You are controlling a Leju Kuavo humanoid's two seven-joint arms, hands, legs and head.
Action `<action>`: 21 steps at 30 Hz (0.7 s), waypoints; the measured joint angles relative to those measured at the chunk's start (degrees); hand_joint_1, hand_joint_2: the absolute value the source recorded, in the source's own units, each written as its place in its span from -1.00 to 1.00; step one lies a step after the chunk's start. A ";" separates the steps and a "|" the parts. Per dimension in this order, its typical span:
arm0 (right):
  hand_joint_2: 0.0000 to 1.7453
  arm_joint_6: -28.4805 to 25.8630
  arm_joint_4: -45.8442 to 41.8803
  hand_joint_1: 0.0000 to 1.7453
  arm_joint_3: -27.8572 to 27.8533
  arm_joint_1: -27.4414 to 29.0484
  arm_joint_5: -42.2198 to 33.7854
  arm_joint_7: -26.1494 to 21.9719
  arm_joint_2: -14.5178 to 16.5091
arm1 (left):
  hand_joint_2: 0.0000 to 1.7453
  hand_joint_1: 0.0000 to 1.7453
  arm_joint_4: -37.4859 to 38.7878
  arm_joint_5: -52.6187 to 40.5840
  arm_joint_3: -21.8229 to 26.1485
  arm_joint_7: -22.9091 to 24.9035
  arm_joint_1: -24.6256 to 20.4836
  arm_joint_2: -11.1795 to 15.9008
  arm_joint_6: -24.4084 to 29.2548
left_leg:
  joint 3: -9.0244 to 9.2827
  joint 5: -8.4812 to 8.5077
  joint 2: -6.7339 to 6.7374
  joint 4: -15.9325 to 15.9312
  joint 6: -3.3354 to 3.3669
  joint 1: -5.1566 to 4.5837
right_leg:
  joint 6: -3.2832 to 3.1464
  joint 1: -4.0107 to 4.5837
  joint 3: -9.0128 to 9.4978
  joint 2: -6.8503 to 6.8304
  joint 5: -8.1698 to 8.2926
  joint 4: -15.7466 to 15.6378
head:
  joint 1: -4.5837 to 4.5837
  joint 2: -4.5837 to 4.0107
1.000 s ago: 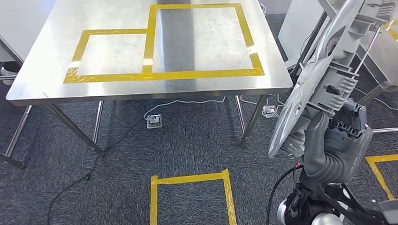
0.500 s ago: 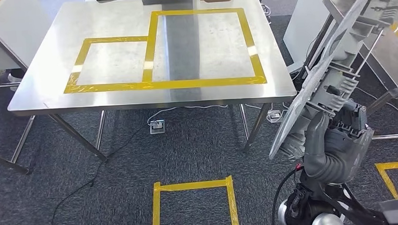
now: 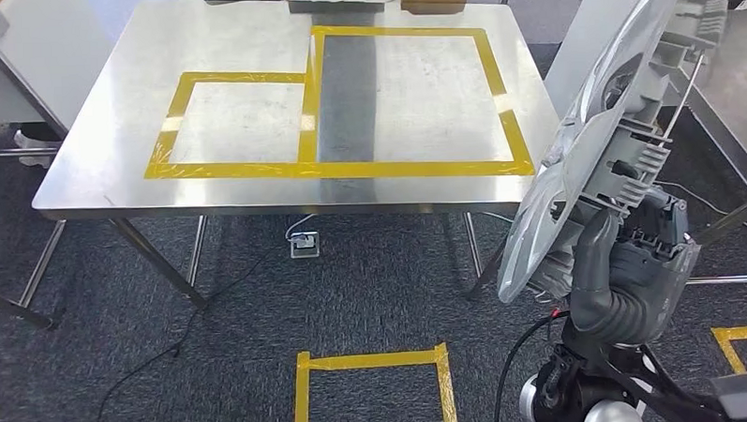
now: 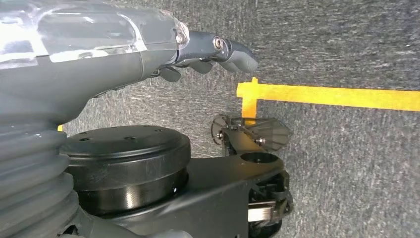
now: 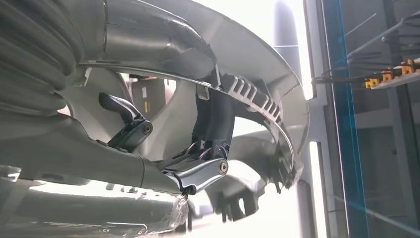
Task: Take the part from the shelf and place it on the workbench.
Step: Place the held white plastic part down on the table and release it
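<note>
Head view – right hand (image 3: 621, 277): raised at the lower right of the frame, thumb and fingers closed around the lower end of the part (image 3: 611, 128).
Head view – part: large grey ribbed panel, held tilted and nearly on edge; it rises from the hand toward the upper right corner, beside the right edge of the workbench and clear of its top.
Head view – workbench (image 3: 105, 136): steel top marked with two adjoining yellow tape rectangles (image 3: 326, 170).
Head view – floor: dark carpet with a yellow tape square (image 3: 370, 361) in front of the bench.
Left wrist view – left hand (image 4: 208, 52): hangs above the carpet, fingers extended, holding nothing.
Right wrist view – right hand (image 5: 148, 144): dark fingers hooked onto the curved grey part (image 5: 257, 89).
</note>
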 joint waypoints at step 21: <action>1.00 0.00 0.02 1.00 -0.04 0.22 -0.10 -0.01 0.02 | 1.00 -1.00 -0.13 0.04 0.01 0.26 0.00 -0.21 0.00 | -3.06 1.24 -0.23 3.87 -3.64 0.45 | -2.79 0.89 4.54 0.24 7.29 -12.34 | -0.56 0.00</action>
